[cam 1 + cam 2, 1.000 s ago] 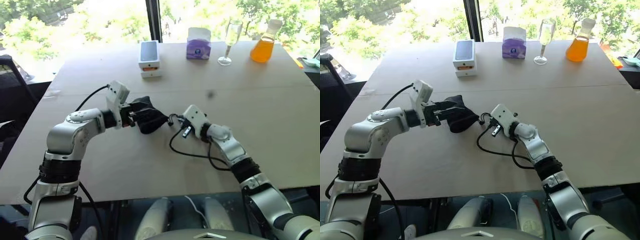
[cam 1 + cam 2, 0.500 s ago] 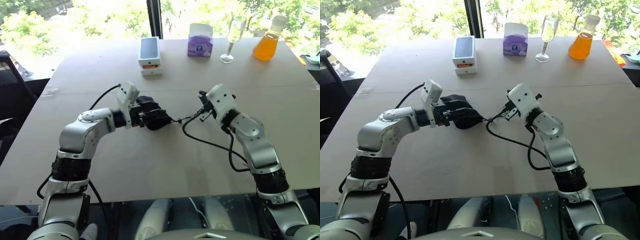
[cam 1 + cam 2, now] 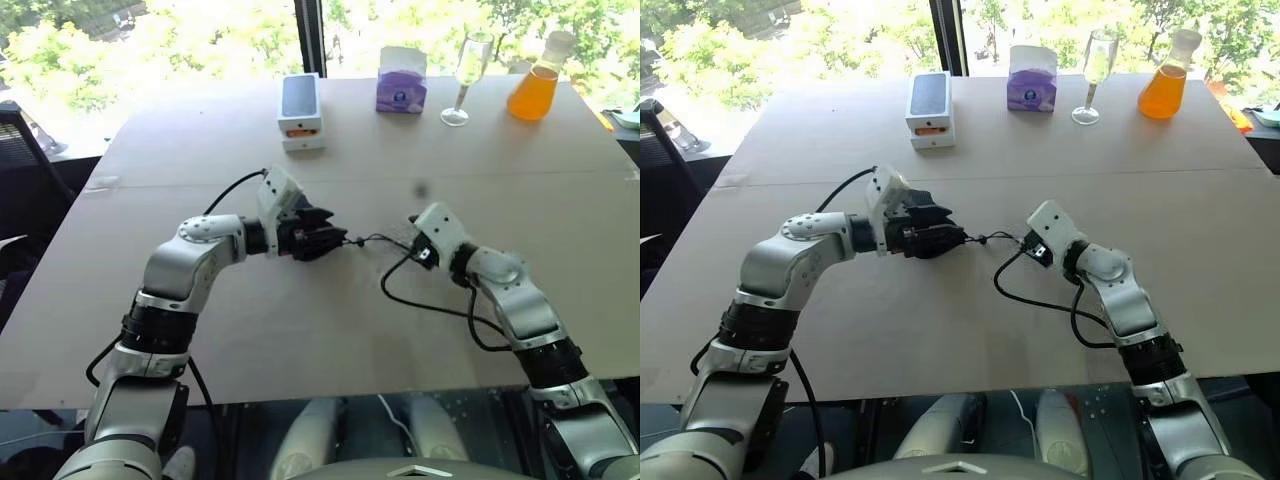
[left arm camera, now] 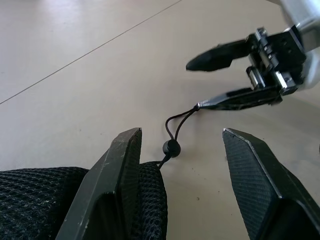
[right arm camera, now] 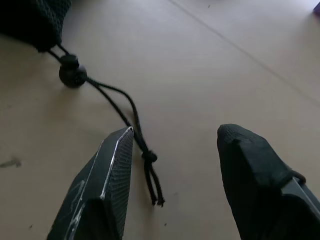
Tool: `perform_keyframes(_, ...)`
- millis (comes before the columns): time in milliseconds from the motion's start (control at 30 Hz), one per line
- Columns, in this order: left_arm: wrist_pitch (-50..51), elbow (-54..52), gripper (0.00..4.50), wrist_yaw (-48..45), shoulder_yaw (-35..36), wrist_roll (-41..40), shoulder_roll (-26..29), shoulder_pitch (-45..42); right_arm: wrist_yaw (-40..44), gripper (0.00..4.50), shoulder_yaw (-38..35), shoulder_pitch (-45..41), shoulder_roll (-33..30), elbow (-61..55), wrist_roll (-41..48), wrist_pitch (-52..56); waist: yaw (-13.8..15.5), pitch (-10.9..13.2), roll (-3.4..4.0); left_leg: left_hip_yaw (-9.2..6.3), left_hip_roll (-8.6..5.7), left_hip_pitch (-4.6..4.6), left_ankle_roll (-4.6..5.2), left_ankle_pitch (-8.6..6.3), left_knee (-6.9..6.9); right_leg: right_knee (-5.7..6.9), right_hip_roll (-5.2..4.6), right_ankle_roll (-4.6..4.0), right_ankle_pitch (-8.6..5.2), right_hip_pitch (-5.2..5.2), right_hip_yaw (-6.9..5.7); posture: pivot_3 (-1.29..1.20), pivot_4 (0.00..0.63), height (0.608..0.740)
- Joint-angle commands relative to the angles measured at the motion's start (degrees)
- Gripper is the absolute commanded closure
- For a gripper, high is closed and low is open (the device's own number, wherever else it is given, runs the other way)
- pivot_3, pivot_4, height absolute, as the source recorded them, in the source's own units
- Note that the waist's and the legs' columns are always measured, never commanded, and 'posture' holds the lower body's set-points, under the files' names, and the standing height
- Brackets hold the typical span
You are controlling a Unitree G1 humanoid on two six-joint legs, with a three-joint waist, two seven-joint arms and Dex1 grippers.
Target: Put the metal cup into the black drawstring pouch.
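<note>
The right gripper (image 5: 170, 175) was pinching the cord (image 5: 120, 107) a moment ago; now its fingers stand apart and the cord lies loose on the table (image 3: 300, 330), its knotted end between them; the arm has moved to the right, away from the pouch; the left gripper (image 4: 182, 165) has slid a bit to the right, still spread wide with one finger against the black drawstring pouch (image 3: 318, 240); the pouch sits bunched on the table's middle, mouth pulled tight, so what is inside cannot be seen; far back stand a white box (image 3: 299, 112), a purple box (image 3: 401, 84), a wine glass (image 3: 466, 78) and a flask (image 3: 534, 84) of orange liquid.
</note>
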Motion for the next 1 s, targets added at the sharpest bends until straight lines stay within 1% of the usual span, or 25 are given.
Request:
perform_keyframes(33, -0.45, -2.68, 1.87, -0.10, 2.08, -0.53, 0.73, 0.93, 3.59, 2.09, -0.87, -2.44, -0.34, 4.87, 2.15, -3.27, -0.16, 0.00, 0.00, 0.02, 0.00, 0.01, 0.00, 0.00, 0.00, 0.00, 0.00, 0.00, 0.00, 0.00, 0.03, 0.00, 0.150, 0.740)
perform_keyframes(167, 0.65, -7.01, 1.87, -0.65, 3.65, -2.14, 2.23, 4.30, 9.05, 2.09, -1.35, -4.24, 0.41, 11.32, 5.69, -2.51, -0.26, 0.00, 0.00, 0.01, 0.01, 0.07, 0.00, 0.00, 0.00, 0.01, 0.01, 0.00, 0.00, 0.06, 0.01, 0.00, 0.150, 0.740)
perform_keyframes(267, -1.71, -9.78, 1.87, -1.89, 4.59, -2.03, 3.52, 7.24, 12.95, 2.09, -1.20, -5.48, 0.52, 13.73, 7.58, -1.70, -0.18, -0.01, 0.00, 0.00, 0.03, 0.07, 0.00, 0.00, 0.00, 0.00, 0.01, 0.00, 0.00, 0.06, 0.01, 0.00, 0.150, 0.740)
perform_keyframes(400, -5.27, -10.65, 1.87, -4.91, 5.55, -2.09, 5.04, 9.99, 15.73, 2.09, -0.06, -7.66, 0.37, 17.73, 6.88, -2.38, -0.33, -0.01, 0.00, 0.02, 0.03, 0.12, 0.00, 0.00, 0.02, 0.00, 0.01, -0.03, 0.02, 0.09, 0.03, 0.00, 0.150, 0.740)
perform_keyframes(533, -7.25, -10.65, 1.87, -7.21, 7.30, -3.19, 6.08, 12.11, 17.04, 2.09, 0.39, -9.79, 1.56, 21.91, 6.25, -3.19, -0.41, -0.03, 0.00, 0.03, 0.14, 0.16, 0.00, -0.01, 0.01, 0.00, 0.10, -0.10, 0.06, 0.09, 0.03, 0.00, 0.150, 0.740)
perform_keyframes(667, -8.13, -9.86, 1.87, -10.07, 9.04, -4.09, 8.38, 14.63, 17.91, 2.09, 1.18, -11.18, 3.20, 25.70, 5.34, -3.82, -1.52, -0.04, -0.01, 0.06, 0.26, 0.20, -0.01, -0.01, 0.01, 0.01, 0.24, -0.23, 0.14, 0.09, 0.08, 0.00, 0.150, 0.740)
perform_keyframes(767, -9.06, -9.16, 1.87, -10.21, 9.94, -3.71, 9.11, 15.61, 18.13, 2.86, 3.28, -10.61, 3.25, 28.11, 2.38, -6.68, -1.54, -0.06, 0.00, 0.08, 0.36, 0.25, -0.01, -0.01, 0.01, 0.01, 0.37, -0.33, 0.21, 0.10, 0.11, 0.00, 0.150, 0.740)
perform_keyframes(833, -9.11, -9.20, 1.87, -10.10, 10.35, -3.75, 9.30, 16.05, 17.65, 3.61, 5.77, -9.80, 2.42, 29.19, -1.41, -10.43, -1.57, -0.11, 0.01, 0.08, 0.39, 0.27, -0.02, -0.02, 0.00, 0.00, 0.42, -0.34, 0.22, 0.10, 0.11, 0.00, 0.150, 0.740)
perform_keyframes(867, -8.99, -9.26, 1.87, -9.99, 10.48, -3.78, 9.29, 16.19, 17.17, 4.11, 6.31, -9.45, 2.31, 29.44, -2.50, -11.86, -1.57, -0.19, -0.01, 0.08, 0.43, 0.28, -0.05, -0.03, 0.00, 0.00, 0.47, -0.35, 0.22, 0.10, 0.14, 0.00, 0.150, 0.740)
perform_keyframes(900, -9.02, -9.27, 1.87, -9.87, 10.56, -3.72, 9.24, 16.31, 16.90, 4.43, 6.29, -9.06, 2.48, 29.14, -2.69, -12.61, -1.57, -0.28, -0.02, 0.08, 0.46, 0.29, -0.07, -0.05, 0.00, 0.00, 0.51, -0.35, 0.22, 0.10, 0.14, 0.00, 0.150, 0.740)
perform_keyframes(1000, -8.69, -9.26, 1.87, -9.24, 10.56, -3.92, 8.75, 16.37, 15.60, 4.43, 5.52, -8.39, 2.24, 27.28, -3.27, -14.32, -1.50, -0.28, -0.01, 0.09, 0.51, 0.70, -0.06, -0.13, -0.08, -0.06, 0.61, -0.36, 0.22, 0.48, 0.20, 0.00, 0.150, 0.740)
